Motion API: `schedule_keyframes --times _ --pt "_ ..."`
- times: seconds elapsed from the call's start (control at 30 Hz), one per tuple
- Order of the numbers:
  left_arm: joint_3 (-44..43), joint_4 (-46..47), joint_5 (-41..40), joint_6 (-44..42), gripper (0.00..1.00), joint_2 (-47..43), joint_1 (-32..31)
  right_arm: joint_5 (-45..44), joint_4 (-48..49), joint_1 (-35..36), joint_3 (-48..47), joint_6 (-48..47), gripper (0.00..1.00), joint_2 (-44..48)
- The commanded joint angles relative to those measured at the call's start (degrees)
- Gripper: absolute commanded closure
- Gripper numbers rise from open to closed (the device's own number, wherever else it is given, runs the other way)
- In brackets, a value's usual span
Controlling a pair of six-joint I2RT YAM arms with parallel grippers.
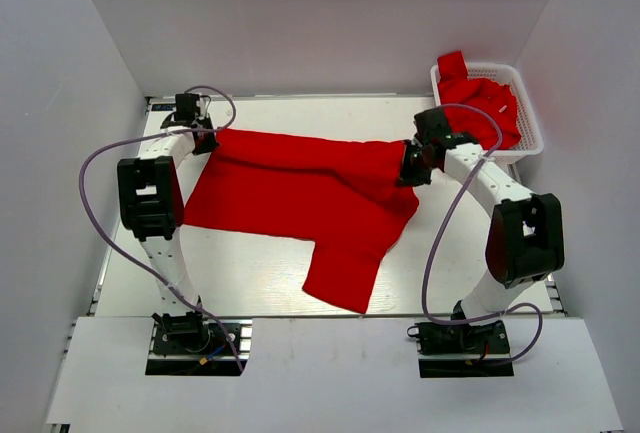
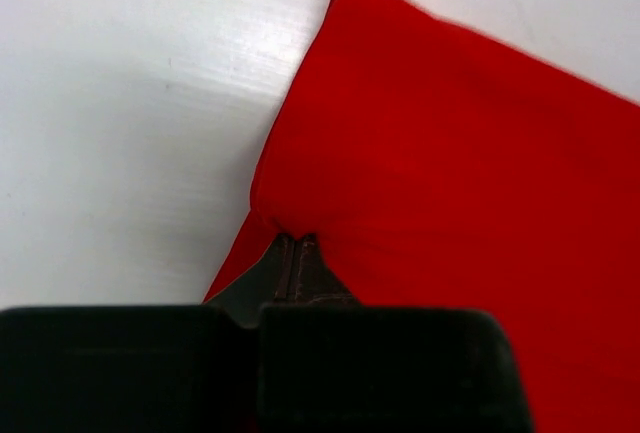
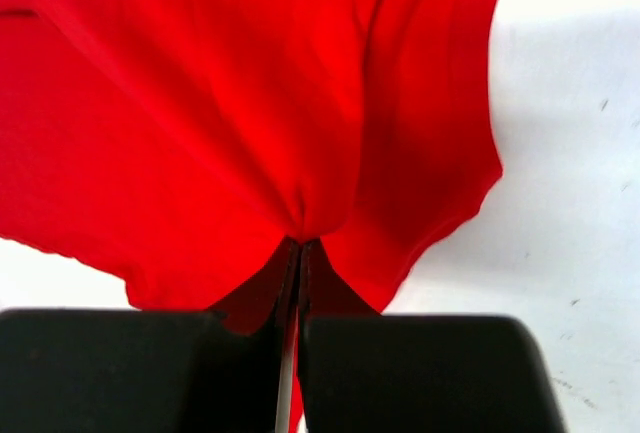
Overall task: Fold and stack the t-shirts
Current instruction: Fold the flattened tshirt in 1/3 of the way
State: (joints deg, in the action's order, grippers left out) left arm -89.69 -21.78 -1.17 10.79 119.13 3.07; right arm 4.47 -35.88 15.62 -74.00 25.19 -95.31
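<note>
Red cloth covers the middle of the white table (image 1: 250, 283): the spread shirt (image 1: 300, 188) lies flat to the left of the white lattice basket (image 1: 533, 138), which sits at the table's far right corner. The heaped shirts (image 1: 480, 93), the same red, fill that basket, and one fold pokes up over its far left rim.

My right arm comes up between the spread shirt and the basket, and its purple cable (image 1: 470, 113) loops across the basket's near left side, in front of the heap. White walls (image 1: 60, 73) close in on both sides and behind the basket.

The spread shirt's long axis runs left to right, pointing from the basket's side toward the far left corner of the table. Its far edge is drawn between my two grippers. A narrower tongue of cloth juts from its lower right part toward the near edge, away from the basket. I cannot tell whether this is a sleeve.

My right gripper (image 3: 300, 245) is just beside the basket's near left corner. Its fingers are pressed together on the shirt's right end, with cloth bunching into a pleat where they pinch. My left gripper (image 2: 297, 243) is well apart from the basket, at the shirt's far left corner, pinched tight on the cloth edge.
</note>
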Motion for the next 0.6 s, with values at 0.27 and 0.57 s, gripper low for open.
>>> schedule_keyframes --times 0.27,0.57 --pt "2.7 -0.4 -1.8 0.8 1.00 -4.4 0.5 -2.0 8.5 -0.1 9.1 5.2 1.00 -0.2" --pt "-8.1 -11.7 -3.7 2.5 0.22 -1.7 0.5 -1.0 9.8 -0.1 5.1 -0.4 0.19 0.3"
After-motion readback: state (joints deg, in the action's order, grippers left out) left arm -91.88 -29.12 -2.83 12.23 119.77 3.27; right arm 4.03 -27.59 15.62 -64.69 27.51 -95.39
